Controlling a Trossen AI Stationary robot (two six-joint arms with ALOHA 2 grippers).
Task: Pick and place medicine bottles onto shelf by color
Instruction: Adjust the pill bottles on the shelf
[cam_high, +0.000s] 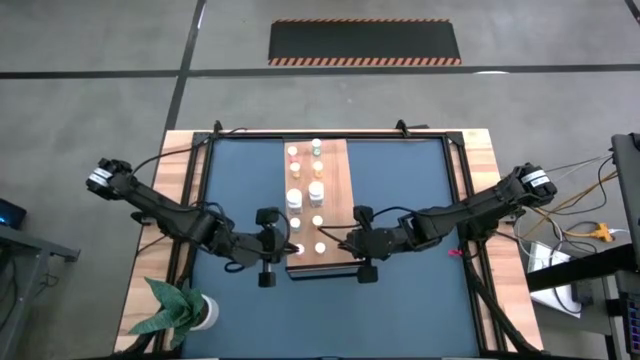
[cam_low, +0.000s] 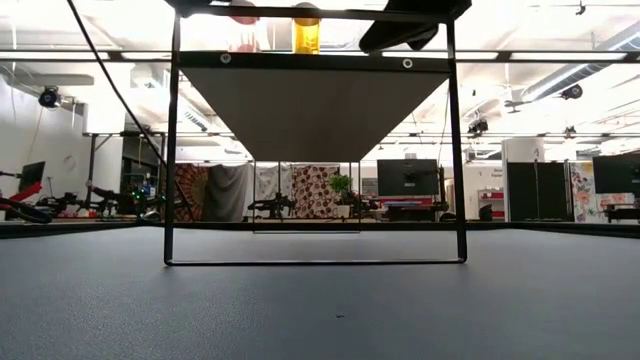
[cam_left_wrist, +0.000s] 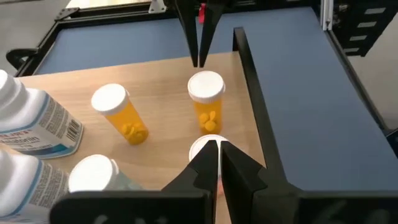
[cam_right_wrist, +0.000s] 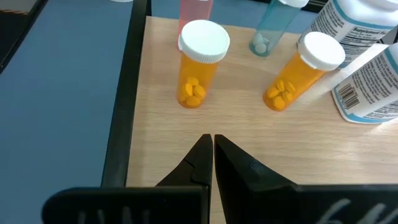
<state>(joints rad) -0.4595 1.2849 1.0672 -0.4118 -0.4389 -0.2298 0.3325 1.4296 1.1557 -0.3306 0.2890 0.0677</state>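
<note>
The wooden shelf (cam_high: 335, 180) stands raised on a black frame (cam_low: 172, 150) over the blue mat. Several small bottles stand upright on it in two rows. My left gripper (cam_left_wrist: 217, 152) is shut over the shelf's near end, its tips right at the white cap (cam_left_wrist: 200, 147) of a pink bottle (cam_high: 297, 247). My right gripper (cam_right_wrist: 213, 144) is shut and empty above the shelf's near right corner, just short of an orange bottle (cam_right_wrist: 199, 65). That bottle also shows in the left wrist view (cam_left_wrist: 206, 102), with my right gripper's fingers (cam_left_wrist: 198, 37) behind it. My left gripper's shut fingertips (cam_left_wrist: 210, 155) stand against the rim of the pink bottle's white cap (cam_left_wrist: 198, 148), coming from the table's left side. Whether they touch it I cannot tell. The bottle stands upright on the shelf.
A second orange bottle (cam_right_wrist: 297, 73), a teal one (cam_right_wrist: 272, 28) and two larger white labelled bottles (cam_right_wrist: 367, 68) stand farther along the shelf. The shelf's black front rail (cam_left_wrist: 255, 106) runs beside the near bottles. A potted plant (cam_high: 180, 312) sits at the table's near left corner.
</note>
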